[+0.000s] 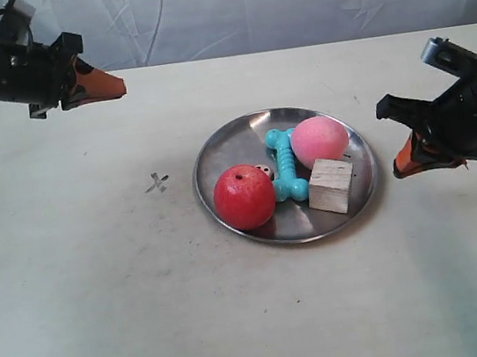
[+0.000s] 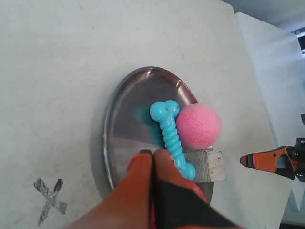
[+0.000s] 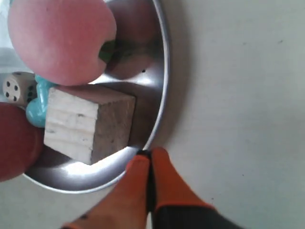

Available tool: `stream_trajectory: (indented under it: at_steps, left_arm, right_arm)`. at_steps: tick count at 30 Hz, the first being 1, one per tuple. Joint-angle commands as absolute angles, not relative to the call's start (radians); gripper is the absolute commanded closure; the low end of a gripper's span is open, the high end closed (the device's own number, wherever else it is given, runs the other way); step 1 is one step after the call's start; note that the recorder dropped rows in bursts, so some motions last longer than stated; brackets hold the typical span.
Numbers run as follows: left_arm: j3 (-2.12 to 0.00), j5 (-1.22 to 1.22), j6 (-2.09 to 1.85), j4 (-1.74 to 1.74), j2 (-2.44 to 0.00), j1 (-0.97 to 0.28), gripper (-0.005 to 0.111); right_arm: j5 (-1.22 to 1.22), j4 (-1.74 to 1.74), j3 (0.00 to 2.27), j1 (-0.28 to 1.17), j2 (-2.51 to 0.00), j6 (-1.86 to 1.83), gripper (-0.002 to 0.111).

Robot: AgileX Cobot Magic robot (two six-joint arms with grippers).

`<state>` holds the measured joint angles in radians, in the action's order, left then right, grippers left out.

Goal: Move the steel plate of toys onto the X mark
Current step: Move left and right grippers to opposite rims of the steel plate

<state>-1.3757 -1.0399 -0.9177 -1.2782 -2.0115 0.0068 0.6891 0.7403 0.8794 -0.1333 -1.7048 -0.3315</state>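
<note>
The plate (image 1: 217, 155) sits on the table (image 1: 107, 321) near the X (image 1: 157, 183), not touching it. Inside it: apple (image 1: 244, 197), bone (image 1: 285, 165), peach (image 1: 319, 141), cube (image 1: 332, 185), plus a tiny dice (image 1: 264, 172).

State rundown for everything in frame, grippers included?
X mark: uncovered
steel plate: flat on table, beside X mark, not on it
red ball: in plate
pink ball: in plate
turquoise bone: lying flat in plate
wooden cube: in plate
dice: in plate
left gripper: shut, empty
right gripper: shut, empty
</note>
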Motion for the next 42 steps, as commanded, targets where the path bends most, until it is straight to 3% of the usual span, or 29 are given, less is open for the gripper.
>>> stream_trajectory:
  at_steps: [1, 5, 9, 42]
  left_arm:
    - [-1.468, -1.076, -0.853, -1.139, -2.069, -0.022, 0.098]
    - [-1.549, -1.076, -0.76, -0.999, -2.12, -0.068, 0.077]
    - [-1.616, -1.072, -0.728, -0.963, -2.166, -0.11, 0.06]
    - [-1.728, -1.015, -0.604, -0.878, -2.421, -0.265, 0.059]
  right_arm:
    - [0.683, 0.804, 0.858, -0.139, -1.705, -0.438, 0.09]
    - [0.66, 0.824, 0.858, -0.139, -1.705, -0.438, 0.064]
    - [0.607, 0.846, 0.858, -0.139, -1.705, -0.438, 0.061]
    - [0.449, 1.109, 0.858, -0.139, -1.929, -0.62, 0.061]
